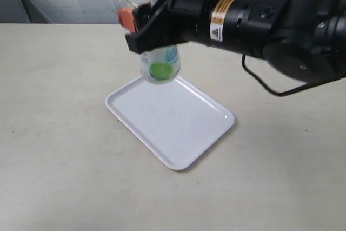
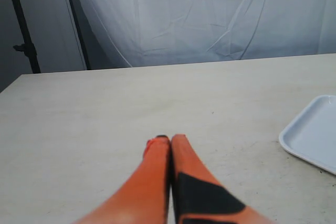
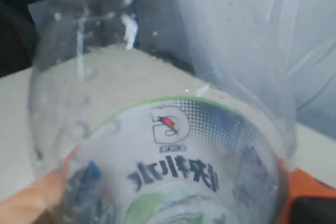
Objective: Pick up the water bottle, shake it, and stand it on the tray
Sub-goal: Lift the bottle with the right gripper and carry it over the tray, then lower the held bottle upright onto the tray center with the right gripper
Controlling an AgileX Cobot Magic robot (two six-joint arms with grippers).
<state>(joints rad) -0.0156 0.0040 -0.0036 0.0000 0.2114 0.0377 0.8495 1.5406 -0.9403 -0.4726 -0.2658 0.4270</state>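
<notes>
Right gripper (image 1: pixel 141 25) has the bottle (image 1: pixel 159 63) up in the air, clear of the counter (image 1: pixel 54 133). It hangs over the end of the tray (image 1: pixel 178 128) that points to the counter's far edge. The tray itself lies flat about mid-counter, with nothing on it.

From the right wrist you see the bottle (image 3: pixel 168 145) filling the frame, an orange finger (image 3: pixel 44 192) pressed to the label on one side and another showing on the other. So those fingers are clamped across the labelled body. The exterior picture is smeared around the bottle's upper end, so I can't tell you for sure which end is up; the label reads right way up to the wrist camera.

Your left gripper (image 2: pixel 169 139) hangs well above bare counter, fingertips pressed together on nothing, with a corner of the tray (image 2: pixel 315 129) off to one side.

On handling, I'd judge this a light bottle with thin, clear walls that give under a squeeze, and the label film looks slick. The labelled middle seems the right place to hold it, firm but not crushing. It's tall on a narrow base, so expect it to tip unless you set it down square and release gently.
</notes>
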